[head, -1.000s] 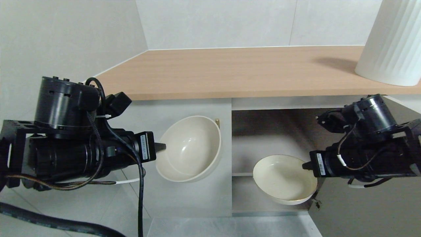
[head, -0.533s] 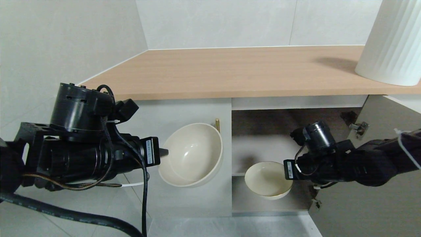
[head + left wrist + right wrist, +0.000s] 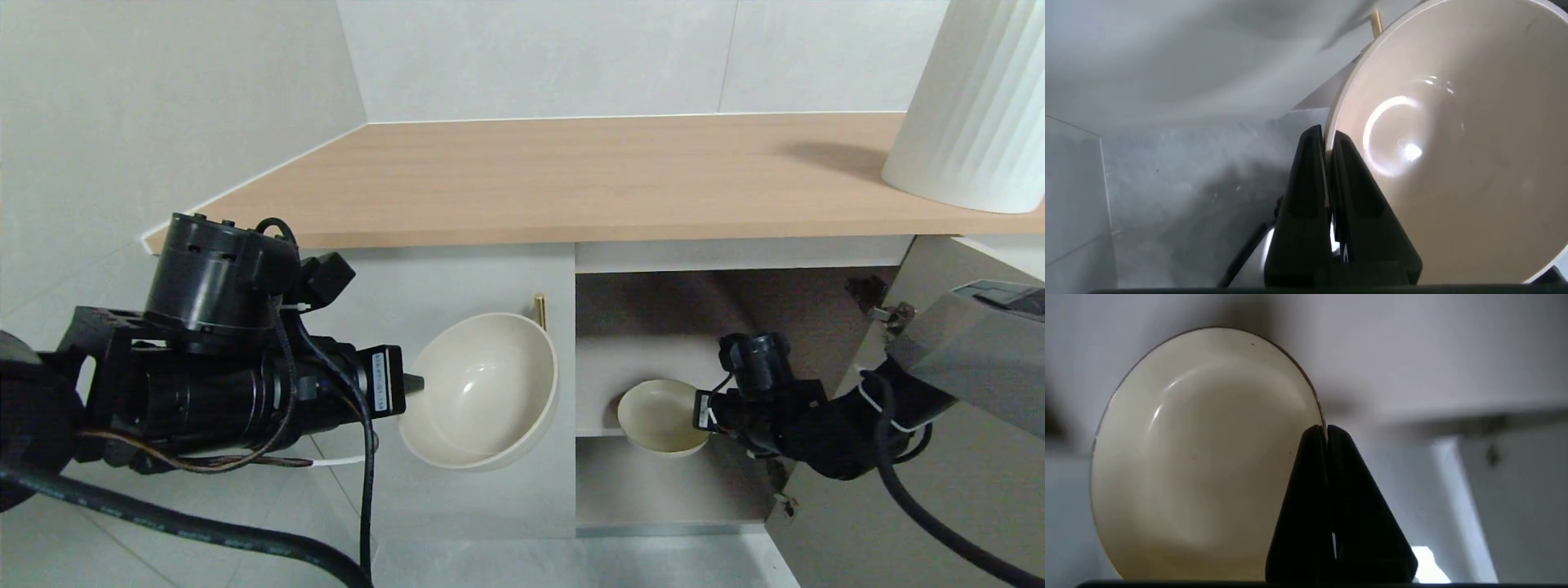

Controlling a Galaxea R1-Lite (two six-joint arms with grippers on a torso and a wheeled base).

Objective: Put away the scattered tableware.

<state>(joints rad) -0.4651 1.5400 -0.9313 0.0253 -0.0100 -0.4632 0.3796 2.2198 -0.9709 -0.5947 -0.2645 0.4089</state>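
My left gripper [image 3: 412, 381] is shut on the rim of a large cream bowl [image 3: 482, 392], held in the air in front of the closed left cabinet door [image 3: 457, 278]. In the left wrist view the fingers [image 3: 1327, 175] pinch the bowl [image 3: 1454, 139] at its edge. My right gripper [image 3: 702, 411] is shut on the rim of a small cream plate [image 3: 660, 415] inside the open cabinet, just above the middle shelf [image 3: 596, 431]. The right wrist view has the plate [image 3: 1200, 449] clamped at its edge by the gripper [image 3: 1327, 437].
A wooden countertop [image 3: 588, 175] runs above the cabinet, with a white ribbed container [image 3: 971, 114] at its right end. The right cabinet door [image 3: 922, 482] stands open beside my right arm. A brass handle [image 3: 539, 309] sticks out just behind the large bowl.
My right arm has pushed forward into the open cabinet, carrying the small plate deeper and lower. My left arm with the large bowl has drifted slightly right and down.
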